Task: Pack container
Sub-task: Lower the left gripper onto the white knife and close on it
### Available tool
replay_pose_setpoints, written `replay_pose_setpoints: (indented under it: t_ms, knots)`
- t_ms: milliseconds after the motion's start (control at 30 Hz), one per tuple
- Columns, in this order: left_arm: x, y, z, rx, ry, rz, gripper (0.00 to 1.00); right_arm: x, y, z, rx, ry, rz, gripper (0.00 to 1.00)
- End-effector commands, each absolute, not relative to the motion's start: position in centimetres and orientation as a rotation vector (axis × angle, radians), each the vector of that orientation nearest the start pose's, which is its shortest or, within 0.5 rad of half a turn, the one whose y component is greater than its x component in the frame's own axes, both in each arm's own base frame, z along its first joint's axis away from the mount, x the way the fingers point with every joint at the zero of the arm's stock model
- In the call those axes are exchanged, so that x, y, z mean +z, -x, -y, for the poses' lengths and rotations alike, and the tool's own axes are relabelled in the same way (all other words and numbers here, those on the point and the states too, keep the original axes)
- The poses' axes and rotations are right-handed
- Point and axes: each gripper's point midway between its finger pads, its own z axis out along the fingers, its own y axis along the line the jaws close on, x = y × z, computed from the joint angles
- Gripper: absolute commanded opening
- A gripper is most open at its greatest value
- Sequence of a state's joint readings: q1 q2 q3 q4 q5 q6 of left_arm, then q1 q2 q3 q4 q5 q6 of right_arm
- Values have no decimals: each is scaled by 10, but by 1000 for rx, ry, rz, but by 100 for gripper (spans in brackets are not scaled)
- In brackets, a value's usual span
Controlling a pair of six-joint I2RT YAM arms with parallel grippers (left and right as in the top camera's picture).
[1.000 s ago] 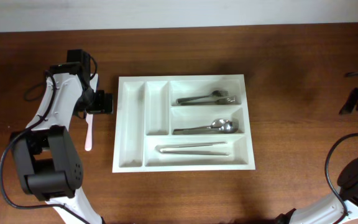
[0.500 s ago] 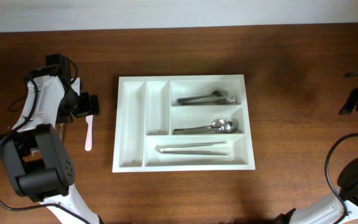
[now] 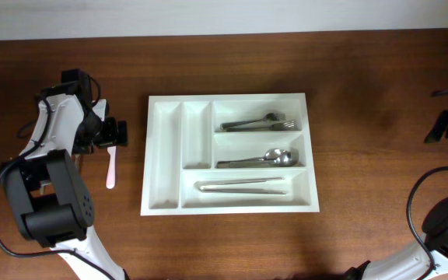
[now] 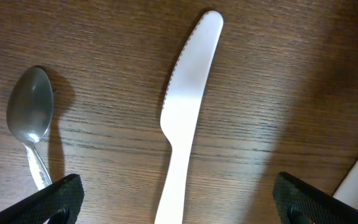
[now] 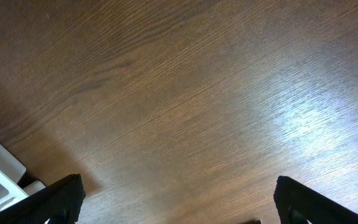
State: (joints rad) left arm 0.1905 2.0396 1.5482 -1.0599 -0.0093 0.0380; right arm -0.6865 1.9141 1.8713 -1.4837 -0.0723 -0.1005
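A dark wooden table (image 3: 364,85) fills the overhead view, with a strip of pale wall (image 3: 224,15) along its far edge. The container (image 3: 155,155), a white cutlery tray, lies flat in the middle of the table with its long sides parallel to the far edge. Its two narrow upright slots are on the left and its three long compartments are stacked on the right. The far compartment holds forks (image 3: 259,123), the middle one holds spoons (image 3: 259,159), and the near one holds long metal pieces (image 3: 243,186) of a kind I cannot tell.

The left gripper (image 3: 109,132) hangs over the table between the left edge and the container, apart from the tray wall. Its jaws are spread wide and grip nothing. In the left wrist view the two dark fingertips (image 4: 58,199) sit at the bottom corners of the picture. A white plastic knife (image 4: 185,112) lies on the wood between them, with its handle toward the gripper and its serrated blade pointing away. A metal spoon (image 4: 30,115) lies on the table just beside the knife, not touching it. A corner of the container shows at the right border of that view.

The right gripper (image 3: 446,126) is at the right edge of the table, well apart from the container. Its jaws are also wide and hold nothing. Its wrist view shows bare wood, with a white corner of the container at the lower left.
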Motion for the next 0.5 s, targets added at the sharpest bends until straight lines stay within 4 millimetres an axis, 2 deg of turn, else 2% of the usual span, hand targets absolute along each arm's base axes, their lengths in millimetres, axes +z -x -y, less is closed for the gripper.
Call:
replay_pose_setpoints:
  t_ms: [0, 467]
  knots:
    - [38, -383, -78, 38, 209, -3115, 99, 171, -290, 223, 77, -904, -2920, 99]
    - [24, -375, -76, 24, 211, -3131, 99, 171, -290, 223, 77, -904, -2920, 99]
